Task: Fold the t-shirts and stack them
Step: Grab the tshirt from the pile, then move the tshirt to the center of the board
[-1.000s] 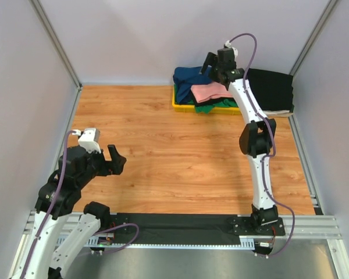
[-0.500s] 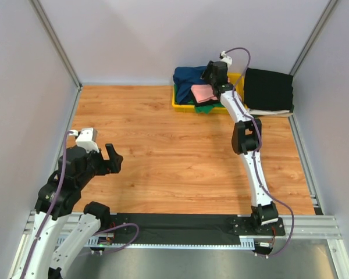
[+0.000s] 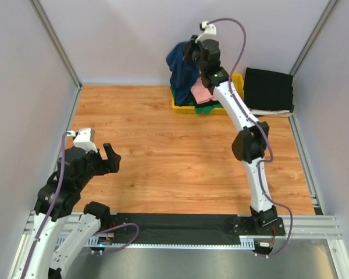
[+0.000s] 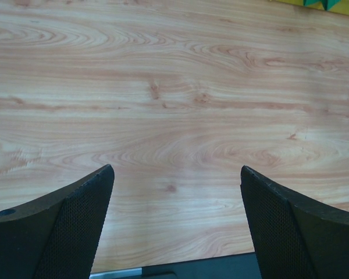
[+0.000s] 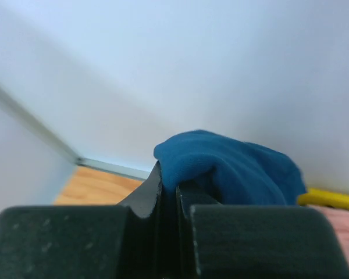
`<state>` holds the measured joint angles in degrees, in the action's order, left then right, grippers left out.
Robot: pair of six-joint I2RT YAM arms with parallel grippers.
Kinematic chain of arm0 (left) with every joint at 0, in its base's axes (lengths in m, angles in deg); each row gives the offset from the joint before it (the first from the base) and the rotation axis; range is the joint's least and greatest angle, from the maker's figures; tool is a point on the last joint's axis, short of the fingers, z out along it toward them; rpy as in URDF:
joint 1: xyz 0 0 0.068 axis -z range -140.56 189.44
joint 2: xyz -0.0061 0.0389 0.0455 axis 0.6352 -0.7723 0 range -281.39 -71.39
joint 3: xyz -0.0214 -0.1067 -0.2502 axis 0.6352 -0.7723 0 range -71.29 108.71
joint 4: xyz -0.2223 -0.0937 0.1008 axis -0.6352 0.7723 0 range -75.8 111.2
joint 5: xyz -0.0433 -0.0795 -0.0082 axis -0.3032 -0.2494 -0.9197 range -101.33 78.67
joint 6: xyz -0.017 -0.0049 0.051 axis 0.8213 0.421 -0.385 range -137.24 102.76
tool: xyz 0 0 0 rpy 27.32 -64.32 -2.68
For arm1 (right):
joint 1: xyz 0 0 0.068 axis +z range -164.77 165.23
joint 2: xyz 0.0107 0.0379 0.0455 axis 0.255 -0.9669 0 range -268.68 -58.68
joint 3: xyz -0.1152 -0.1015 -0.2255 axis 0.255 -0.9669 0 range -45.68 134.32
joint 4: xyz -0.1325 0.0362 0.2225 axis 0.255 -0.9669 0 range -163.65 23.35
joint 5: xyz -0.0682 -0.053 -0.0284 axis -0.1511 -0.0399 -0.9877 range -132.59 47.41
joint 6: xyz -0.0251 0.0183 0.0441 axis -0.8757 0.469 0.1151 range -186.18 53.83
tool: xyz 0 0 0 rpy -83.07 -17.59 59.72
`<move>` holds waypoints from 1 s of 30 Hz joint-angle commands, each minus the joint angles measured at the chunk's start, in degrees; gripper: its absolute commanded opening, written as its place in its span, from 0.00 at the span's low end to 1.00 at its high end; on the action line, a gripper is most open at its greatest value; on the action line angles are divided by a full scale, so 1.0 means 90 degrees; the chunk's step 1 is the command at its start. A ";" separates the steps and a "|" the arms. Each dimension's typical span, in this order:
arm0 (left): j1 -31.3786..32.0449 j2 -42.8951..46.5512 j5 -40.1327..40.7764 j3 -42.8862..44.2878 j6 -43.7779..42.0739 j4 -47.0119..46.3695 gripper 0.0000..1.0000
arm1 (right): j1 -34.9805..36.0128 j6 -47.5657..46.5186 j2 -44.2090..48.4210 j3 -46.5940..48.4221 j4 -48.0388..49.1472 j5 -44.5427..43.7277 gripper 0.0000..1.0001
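My right gripper (image 3: 189,53) is raised above the yellow bin (image 3: 182,106) at the back of the table, shut on the navy blue t-shirt (image 3: 180,72), which hangs from it down into the bin. In the right wrist view the blue cloth (image 5: 232,168) bulges out of the pinched fingers (image 5: 148,195). A pink t-shirt (image 3: 201,93) and a green t-shirt (image 3: 205,108) lie in the bin. A black t-shirt (image 3: 269,88) lies folded at the back right. My left gripper (image 3: 111,160) hovers open over bare wood (image 4: 174,116) at the near left, holding nothing.
Grey walls close in the wooden table (image 3: 163,145) on three sides. The bin stands against the back wall, with the black tee on something white to its right. A black strip and metal rail (image 3: 180,229) run along the near edge.
The right gripper went down into the bin, shut on the navy t-shirt and lifted it up and to the left. The left arm has barely moved.
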<state>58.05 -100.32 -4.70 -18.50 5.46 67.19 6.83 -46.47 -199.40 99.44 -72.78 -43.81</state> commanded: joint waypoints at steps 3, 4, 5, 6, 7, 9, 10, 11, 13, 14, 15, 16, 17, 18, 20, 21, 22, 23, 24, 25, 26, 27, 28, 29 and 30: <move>-0.0027 0.0206 0.0152 0.0022 0.0046 -0.0038 0.95 | 0.0295 -0.0217 0.2812 -0.0965 0.0488 -0.0642 0.00; -0.0037 0.0216 0.0161 0.0032 0.0046 -0.0029 0.95 | 0.0285 -0.0159 0.2978 -0.1442 -0.0104 -0.0907 0.00; -0.0046 0.0216 0.0171 0.0032 0.0046 -0.0029 0.95 | 0.0256 -0.0052 0.3251 -0.1775 -0.0458 -0.1190 0.00; -0.0056 0.0226 0.0171 0.0032 0.0056 -0.0029 0.95 | 0.0217 0.0268 0.3389 -0.2107 -0.0819 -0.1667 0.00; -0.0066 0.0236 0.0181 0.0032 0.0056 -0.0029 0.95 | 0.0168 0.0513 0.3622 -0.2845 -0.1615 -0.1904 0.04; -0.0066 0.0226 0.0181 0.0032 0.0046 -0.0038 0.96 | -0.0084 0.1040 0.3848 -0.3553 -0.2479 -0.2237 0.59; -0.0066 0.0168 0.0181 0.0023 0.0056 -0.0048 0.97 | -0.0221 0.1546 0.4023 -0.3952 -0.3285 -0.2248 0.73; -0.0066 0.0129 0.0171 0.0032 0.0046 -0.0048 0.97 | -0.0397 0.1880 0.4102 -0.4594 -0.3748 -0.2248 0.80; -0.0066 -0.0037 0.0123 0.0091 0.0056 0.0010 0.98 | -0.1051 0.2417 0.4597 -0.5437 -0.4659 -0.1801 0.84; -0.0066 -0.0115 0.0084 0.0110 0.0046 0.0020 0.99 | -0.1256 0.2517 0.4910 -0.5914 -0.4709 -0.1741 0.84; -0.0066 -0.0193 0.0035 0.0139 0.0056 0.0040 0.99 | -0.1567 0.2537 0.5281 -0.7099 -0.4448 -0.1711 0.85; -0.0066 -0.0378 0.0015 0.0149 0.0066 0.0030 0.99 | -0.1696 0.2537 0.6126 -0.7584 -0.4262 -0.1692 0.85; -0.0066 -0.0505 -0.0014 0.0149 0.0114 0.0030 1.00 | -0.1794 0.2537 0.6550 -0.8073 -0.4096 -0.1691 0.86; -0.0066 -0.0642 -0.0111 0.0159 0.0153 0.0020 0.99 | -0.1843 0.2450 0.6941 -0.8619 -0.3949 -0.1701 0.86; -0.0066 -0.1042 -0.0287 0.0121 0.0318 -0.0087 0.97 | -0.1825 0.2274 0.7821 -0.8887 -0.3898 -0.1614 0.86; -0.0066 -0.1150 -0.0481 0.0004 0.0378 -0.0300 0.97 | -0.1766 0.2216 0.8036 -0.9023 -0.4054 -0.1420 0.86; -0.0056 -0.1344 -0.0580 -0.0084 0.0485 -0.0457 0.96 | -0.1679 0.2176 0.8406 -0.9063 -0.4190 -0.1408 0.86; -0.0047 -0.1424 -0.0677 -0.0172 0.0573 -0.0613 0.94 | -0.1610 0.2176 0.8564 -0.9112 -0.4318 -0.1447 0.87; -0.0037 -0.1579 -0.0881 -0.0405 0.0786 -0.0963 0.93 | -0.1426 0.2195 0.8711 -0.9345 -0.4493 -0.1496 0.87; 0.0050 -0.1658 -0.0961 -0.0533 0.0895 -0.1150 0.91 | -0.1347 0.2244 0.8983 -0.9482 -0.4524 -0.1477 0.87; 0.0119 -0.1756 -0.1020 -0.0640 0.0983 -0.1316 0.91 | -0.1278 0.2273 0.9102 -0.9667 -0.4505 -0.1419 0.87; 0.0216 -0.1863 -0.1069 -0.0854 0.1148 -0.1646 0.91 | -0.1210 0.2283 0.9190 -0.9834 -0.4388 -0.1205 0.87; 0.0488 -0.2125 -0.1079 -0.0953 0.1198 -0.1804 0.90 | -0.1200 0.2254 0.9288 -1.0125 -0.4300 -0.1068 0.87; 0.0645 -0.2273 -0.1040 -0.1041 0.1257 -0.2135 0.89 | -0.1209 0.2225 0.9289 -1.0225 -0.4241 -0.0921 0.86; 0.0811 -0.2429 -0.1011 -0.1216 0.1373 -0.2283 0.89 | -0.1190 0.2167 0.9260 -1.0294 -0.4183 -0.0872 0.86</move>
<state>61.83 -119.20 -11.61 -27.24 13.65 55.85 -4.27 -26.95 -112.87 11.86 -109.98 -55.08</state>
